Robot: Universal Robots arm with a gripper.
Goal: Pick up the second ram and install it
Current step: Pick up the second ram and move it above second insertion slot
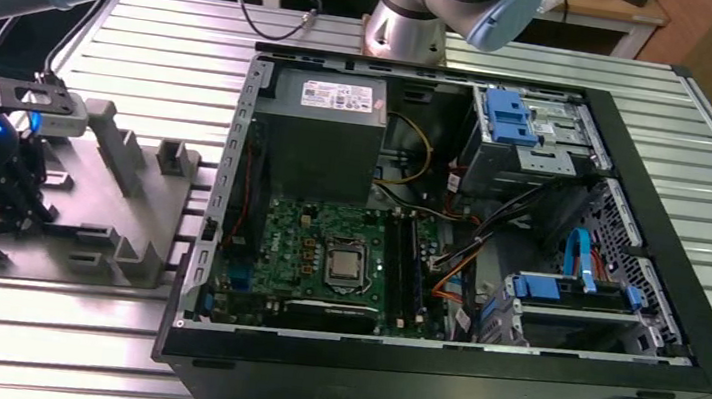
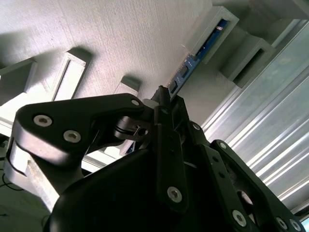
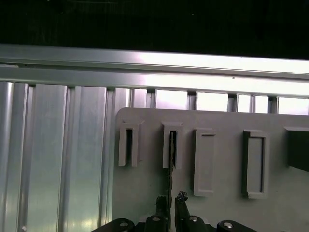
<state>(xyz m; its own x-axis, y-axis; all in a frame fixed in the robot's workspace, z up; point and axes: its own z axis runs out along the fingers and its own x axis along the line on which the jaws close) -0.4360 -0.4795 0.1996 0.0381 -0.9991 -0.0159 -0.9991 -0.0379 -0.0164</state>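
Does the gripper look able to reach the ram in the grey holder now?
Probably yes: in the first wrist view the gripper sits right at the ram, standing on edge in the holder, with nothing between them.

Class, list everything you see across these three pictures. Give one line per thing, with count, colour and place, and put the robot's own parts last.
Thin flat dark memory stick: one, dark with a blue edge, on edge in a holder slot, at the gripper.
Grey slotted holder plate: one, grey, on the table at the exterior view's left of the case.
Open black computer case: one, black, mid-table.
Green motherboard: one, green, inside the case.
Grey power supply box: one, grey, inside the case beside the motherboard.
Blue plastic drive brackets: two, blue, on the case's exterior-view right side.
Ribbed aluminium table: one, silver, beneath everything.
Robot arms: two, grey with light-blue caps.
Gripper: one, black, at the stick.
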